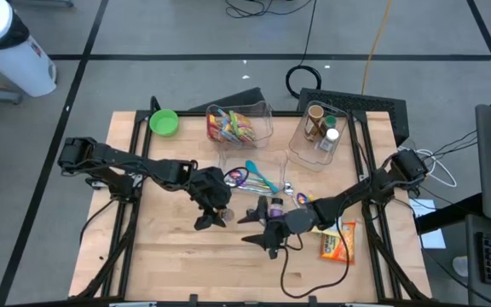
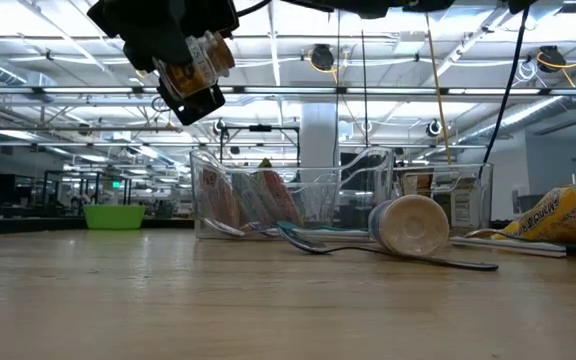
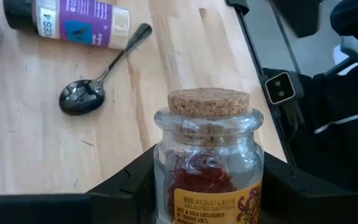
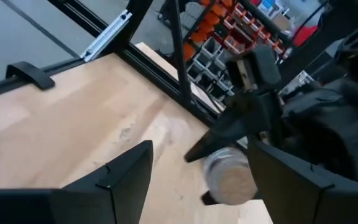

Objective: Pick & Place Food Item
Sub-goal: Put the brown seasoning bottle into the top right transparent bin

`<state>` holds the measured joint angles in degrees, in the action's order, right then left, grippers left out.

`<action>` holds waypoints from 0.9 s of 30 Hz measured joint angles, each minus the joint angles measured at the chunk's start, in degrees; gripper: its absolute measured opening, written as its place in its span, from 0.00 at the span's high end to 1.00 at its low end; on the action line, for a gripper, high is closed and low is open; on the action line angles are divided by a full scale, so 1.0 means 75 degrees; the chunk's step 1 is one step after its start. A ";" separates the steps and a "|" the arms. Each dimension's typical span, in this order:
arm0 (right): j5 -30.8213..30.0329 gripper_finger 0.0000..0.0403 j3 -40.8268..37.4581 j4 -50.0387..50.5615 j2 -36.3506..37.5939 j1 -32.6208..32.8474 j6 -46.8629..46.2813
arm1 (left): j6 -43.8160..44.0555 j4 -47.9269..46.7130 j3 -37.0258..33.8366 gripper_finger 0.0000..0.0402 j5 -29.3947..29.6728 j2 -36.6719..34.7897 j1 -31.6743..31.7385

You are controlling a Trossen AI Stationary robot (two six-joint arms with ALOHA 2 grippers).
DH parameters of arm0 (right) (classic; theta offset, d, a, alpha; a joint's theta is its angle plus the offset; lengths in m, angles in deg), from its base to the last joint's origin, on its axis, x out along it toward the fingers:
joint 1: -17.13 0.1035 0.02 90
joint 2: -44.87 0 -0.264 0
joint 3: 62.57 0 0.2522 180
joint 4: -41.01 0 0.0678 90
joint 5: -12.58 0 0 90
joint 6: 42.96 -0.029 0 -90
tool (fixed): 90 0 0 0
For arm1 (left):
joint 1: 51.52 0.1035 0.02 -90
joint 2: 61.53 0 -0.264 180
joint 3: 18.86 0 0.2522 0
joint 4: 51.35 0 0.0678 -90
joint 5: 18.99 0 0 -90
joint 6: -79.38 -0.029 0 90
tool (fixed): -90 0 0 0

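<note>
The left gripper (image 3: 207, 186) has its jaws closed on a small glass jar (image 3: 207, 163) with a cork stopper (image 3: 209, 103) and red threads inside, one dark finger on each side of the glass. In the low view the jar (image 2: 200, 62) hangs tilted in that gripper (image 2: 183, 70), well above the bench (image 2: 268, 300). From above, the left gripper (image 1: 214, 207) sits near the middle of the bench, a little toward the front edge.

The right gripper (image 4: 197, 180) hangs just beside it with its jaws spread wide and nothing between them; past its fingers you can see the other arm with the cork-topped jar (image 4: 229, 177). From above, the right gripper (image 1: 267, 232) is close to the left one.

On the bench lie a spoon (image 3: 98, 78) and a purple-labelled bottle (image 3: 67, 23) on its side. Farther back are a clear bin of snack packets (image 1: 239, 126), a second clear bin holding bottles (image 1: 320, 132), and a green bowl (image 1: 164, 123) at the back left corner. An orange snack bag (image 1: 337, 242) lies flat near the right arm.
</note>
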<state>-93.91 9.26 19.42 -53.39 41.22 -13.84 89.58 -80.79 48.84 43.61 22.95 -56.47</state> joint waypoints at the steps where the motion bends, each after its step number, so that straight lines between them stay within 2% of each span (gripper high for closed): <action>1: 0.0002 0.37 0.0000 -0.0007 -0.0003 -0.0019 0.0117 | 0.0000 0.0016 0.0000 0.53 -0.0051 0.0000 0.0000; 6: 0.0055 0.37 0.0000 0.0029 -0.0003 -0.0297 0.0413 | 0.0106 0.0062 -0.0003 0.53 -0.0148 0.0093 -0.0044; 15: 0.1437 0.37 0.0003 -0.0082 -0.0045 -0.0905 0.0081 | 0.0259 0.0488 -0.0009 0.53 -0.0564 0.0090 -0.0228; 25: 0.1682 0.37 0.0009 -0.0558 -0.0204 -0.0984 0.0015 | 0.0278 0.0672 -0.0009 0.53 -0.0697 0.0090 -0.0251; 27: 0.1959 0.37 0.0009 -0.0593 -0.0207 -0.1019 -0.0026 | 0.0309 0.0782 -0.0009 0.53 -0.0787 0.0090 -0.0251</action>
<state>-79.22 9.32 14.97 -54.94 33.57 -14.04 91.89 -74.92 48.77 37.70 23.63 -58.35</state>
